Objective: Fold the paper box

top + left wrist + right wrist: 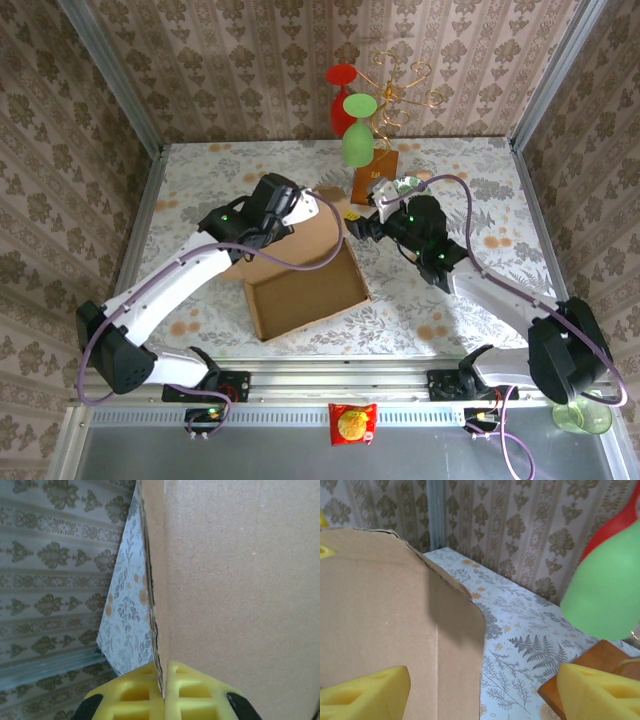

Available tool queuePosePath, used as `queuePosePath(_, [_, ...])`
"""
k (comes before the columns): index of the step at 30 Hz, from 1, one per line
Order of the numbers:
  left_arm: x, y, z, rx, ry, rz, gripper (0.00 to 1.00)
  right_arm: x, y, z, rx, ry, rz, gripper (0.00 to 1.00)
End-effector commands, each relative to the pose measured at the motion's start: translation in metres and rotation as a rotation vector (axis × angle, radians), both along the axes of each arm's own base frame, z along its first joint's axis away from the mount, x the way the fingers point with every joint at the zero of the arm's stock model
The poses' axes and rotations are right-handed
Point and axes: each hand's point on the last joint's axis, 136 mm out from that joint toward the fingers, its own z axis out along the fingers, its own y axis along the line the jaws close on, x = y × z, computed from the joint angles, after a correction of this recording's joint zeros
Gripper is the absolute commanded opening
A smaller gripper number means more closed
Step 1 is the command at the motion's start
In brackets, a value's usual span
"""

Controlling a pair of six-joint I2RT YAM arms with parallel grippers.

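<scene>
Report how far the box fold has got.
Done: the paper box already has a shallow tray with standing walls. In hand: the left claw is shut on a cardboard edge; the right claw stands open at a raised flap. Left: that flap is not yet folded down.

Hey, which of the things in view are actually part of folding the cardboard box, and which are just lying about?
In the job: paper box; left gripper, shut on a box flap's edge; right gripper, open by a raised flap.
Lying about: green wine glass; red wine glass; wire glass stand; snack packet; pale green cup.
</scene>
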Motion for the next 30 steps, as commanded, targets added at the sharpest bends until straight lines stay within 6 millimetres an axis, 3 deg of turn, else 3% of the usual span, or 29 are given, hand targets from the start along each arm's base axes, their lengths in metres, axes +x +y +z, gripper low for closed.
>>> queuePosePath(1, [0.009,-0.011,0.022,0.03,-0.058,-0.063,0.0,0.005,0.01,0.022,-0.024,-0.092,0.09,0.79])
queuePosePath(6, [0.011,-0.023,0.023,0.042,-0.072,-0.117,0.0,0.015,0.01,0.011,-0.041,-0.045,0.108,0.79])
queuePosePath(8, [0.012,-0.027,0.022,0.045,-0.074,-0.136,0.0,0.026,0.013,-0.007,-0.065,0.009,0.103,0.78])
queuePosePath(17, [0.014,-0.036,0.014,0.064,-0.07,-0.178,0.0,0.046,0.014,-0.022,-0.08,0.056,0.112,0.73])
queuePosePath(24, [0.017,-0.041,0.008,0.07,-0.061,-0.172,0.0,0.04,0.013,-0.029,-0.066,0.082,0.114,0.37])
queuePosePath(28, [0.016,-0.048,0.012,0.002,-0.058,-0.154,0.0,0.038,0.013,-0.031,-0.071,0.094,0.109,0.03])
queuePosePath(30, [0.016,-0.049,0.023,-0.079,-0.066,-0.113,0.34,0.038,0.008,-0.036,-0.075,0.087,0.084,0.0])
